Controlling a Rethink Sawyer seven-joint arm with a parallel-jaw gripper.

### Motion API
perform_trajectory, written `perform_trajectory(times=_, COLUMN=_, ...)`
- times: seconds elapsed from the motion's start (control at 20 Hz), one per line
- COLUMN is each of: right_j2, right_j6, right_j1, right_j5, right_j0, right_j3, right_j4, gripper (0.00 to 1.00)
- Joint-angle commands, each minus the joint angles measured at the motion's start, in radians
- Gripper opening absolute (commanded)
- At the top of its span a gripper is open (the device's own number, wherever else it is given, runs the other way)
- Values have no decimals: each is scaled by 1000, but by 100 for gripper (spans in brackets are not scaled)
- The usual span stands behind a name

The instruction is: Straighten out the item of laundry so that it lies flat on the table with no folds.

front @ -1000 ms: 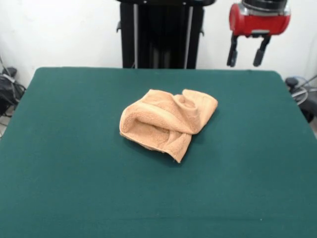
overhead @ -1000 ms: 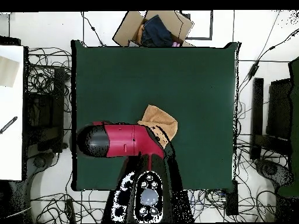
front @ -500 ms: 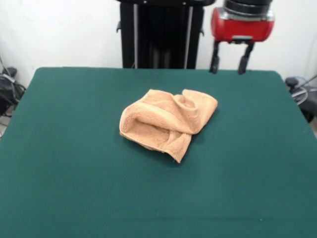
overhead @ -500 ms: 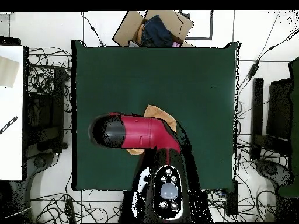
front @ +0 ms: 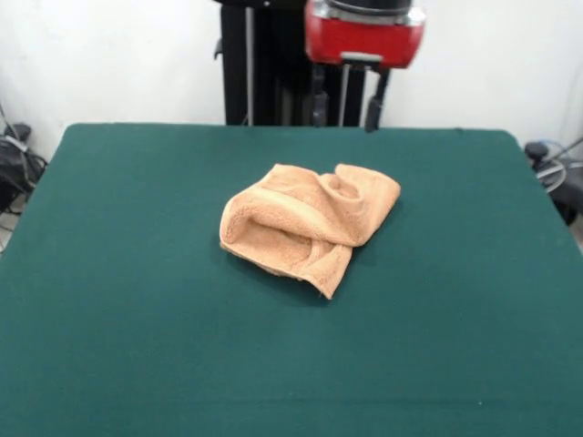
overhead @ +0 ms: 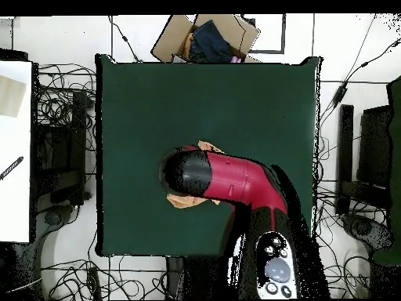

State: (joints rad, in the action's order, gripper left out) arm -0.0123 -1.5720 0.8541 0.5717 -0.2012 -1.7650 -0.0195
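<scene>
The item of laundry (front: 305,228), a peach-orange towel, lies crumpled and folded over itself near the middle of the green table (front: 127,319). My gripper (front: 346,109) hangs open and empty high above the towel and clear of it. In the overhead view the red and black arm (overhead: 223,176) covers most of the towel; only small orange bits (overhead: 185,201) peek out from under it on the table (overhead: 157,94).
A cardboard box (overhead: 205,38) holding dark cloth stands just beyond the table's edge opposite the robot. A white surface (overhead: 16,149) lies off one side. Cables (overhead: 59,102) run along the floor around the table.
The gripper has swung sideways above the table, from the front view's right to over the towel. The towel has not moved.
</scene>
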Motion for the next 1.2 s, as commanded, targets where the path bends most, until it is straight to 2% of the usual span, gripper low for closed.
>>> perform_trajectory(times=0.05, right_j2=96, right_j6=54, right_j1=-2, right_j5=81, right_j0=-50, right_j3=-16, right_j4=-55, gripper=100)
perform_trajectory(times=0.4, right_j2=109, right_j6=50, right_j1=-8, right_j5=50, right_j0=-67, right_j3=-30, right_j4=-75, gripper=100)
perform_trajectory(times=0.7, right_j2=85, right_j6=-14, right_j1=-31, right_j5=-44, right_j0=-25, right_j3=-66, right_j4=-111, gripper=100)
perform_trajectory(times=1.2, right_j2=45, right_j6=-107, right_j1=-74, right_j5=-121, right_j0=40, right_j3=-71, right_j4=-166, gripper=100)
